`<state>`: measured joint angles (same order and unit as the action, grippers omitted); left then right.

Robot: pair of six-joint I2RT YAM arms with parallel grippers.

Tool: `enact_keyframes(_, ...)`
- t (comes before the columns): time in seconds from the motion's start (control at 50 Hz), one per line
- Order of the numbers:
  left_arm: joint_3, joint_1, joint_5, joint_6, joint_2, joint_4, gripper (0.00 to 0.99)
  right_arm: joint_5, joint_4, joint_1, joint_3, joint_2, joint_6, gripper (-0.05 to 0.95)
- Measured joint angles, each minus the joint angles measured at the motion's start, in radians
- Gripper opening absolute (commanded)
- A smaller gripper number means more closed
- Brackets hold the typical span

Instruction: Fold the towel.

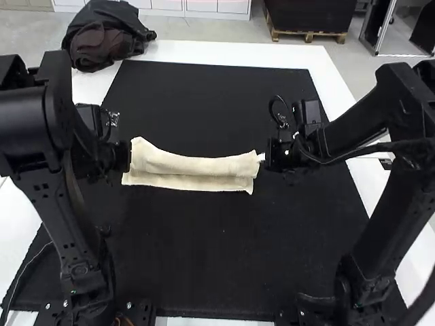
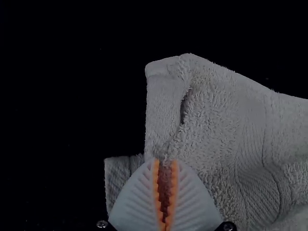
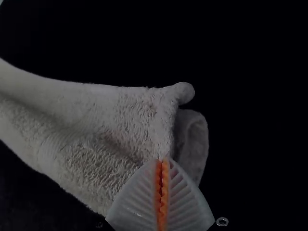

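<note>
A cream towel (image 1: 192, 165) lies as a long narrow folded strip across the black mat, its upper layer raised and rounded over a flat lower layer. My left gripper (image 1: 128, 156) is at the strip's left end and my right gripper (image 1: 263, 157) at its right end. In the left wrist view, the left gripper (image 2: 165, 162) is shut on an edge of the towel (image 2: 221, 130), cloth showing between its pads. The right gripper (image 3: 162, 161), in the right wrist view, is shut on the edge of the towel's end (image 3: 106, 130), beside a loose curled layer.
Dark bunched clothing (image 1: 105, 35) rests on the white table at the far left corner. The black mat (image 1: 204, 251) extends in front of and behind the towel, with white table edge (image 1: 224, 53) along its far side.
</note>
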<state>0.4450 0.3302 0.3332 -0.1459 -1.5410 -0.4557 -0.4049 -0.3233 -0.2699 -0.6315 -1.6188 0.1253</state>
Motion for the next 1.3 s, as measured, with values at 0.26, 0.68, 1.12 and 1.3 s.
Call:
enact_keyframes(0.26, -0.046, 0.000, -0.016, -0.003, 0.000, -0.023, 0.043, 0.001, -0.066, 0.000, 0.000, -0.089, -0.005, 0.07)
enact_keyframes(0.68, -0.116, 0.021, -0.099, -0.030, -0.001, -0.175, 0.977, 0.014, -0.075, 0.005, -0.008, -0.182, -0.010, 0.90)
enact_keyframes(1.12, -0.116, 0.116, -0.108, -0.002, 0.000, -0.207, 0.972, 0.008, -0.002, 0.005, -0.060, -0.149, 0.014, 0.90)
enact_keyframes(1.3, -0.116, 0.116, -0.109, 0.002, 0.000, -0.206, 0.972, 0.008, -0.001, -0.003, -0.065, -0.147, 0.016, 0.90)
